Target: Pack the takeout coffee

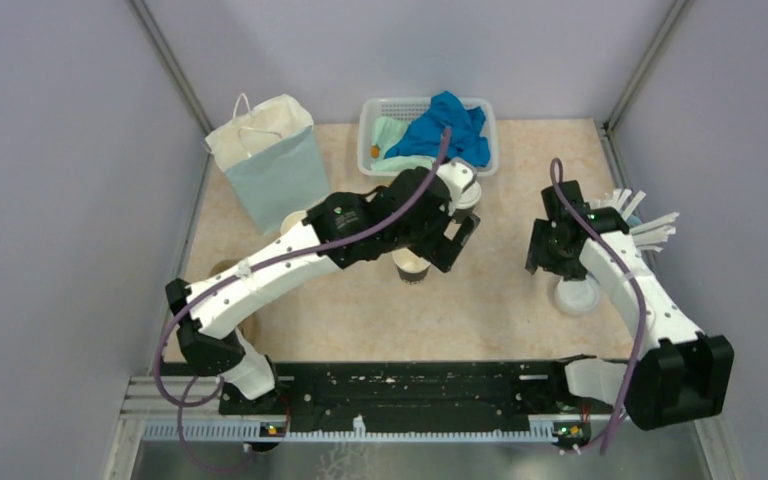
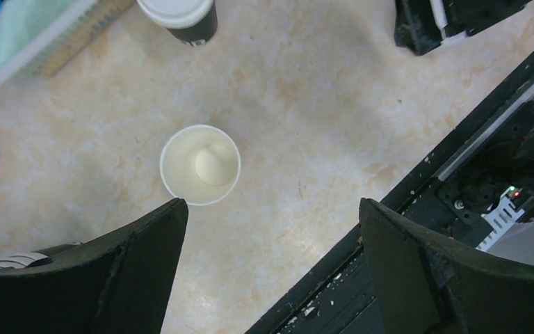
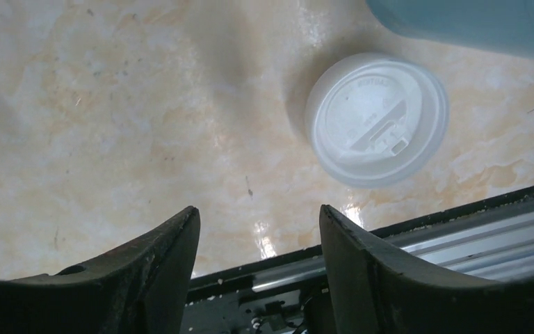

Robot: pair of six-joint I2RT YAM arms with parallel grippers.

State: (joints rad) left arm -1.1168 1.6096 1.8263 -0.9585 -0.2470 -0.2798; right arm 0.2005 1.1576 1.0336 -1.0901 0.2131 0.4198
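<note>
An open paper cup [image 1: 410,266] stands at the table's middle and also shows in the left wrist view [image 2: 200,165]. My left gripper [image 1: 457,243] hovers above the table just right of it, open and empty [image 2: 271,216]. A lidded cup [image 1: 467,192] stands behind it near the basket, and its lid and dark wall show in the left wrist view [image 2: 181,17]. A loose white lid [image 1: 577,296] lies flat on the table at the right [image 3: 377,118]. My right gripper [image 1: 550,247] is open and empty just left of that lid [image 3: 257,223].
A paper bag [image 1: 265,160] stands at the back left, with another cup rim [image 1: 292,222] beside it. A white basket [image 1: 372,120] of cloths is at the back. A light blue cup [image 1: 640,225] of white sticks stands behind the lid. A brown tray [image 1: 223,269] is mostly hidden under the left arm.
</note>
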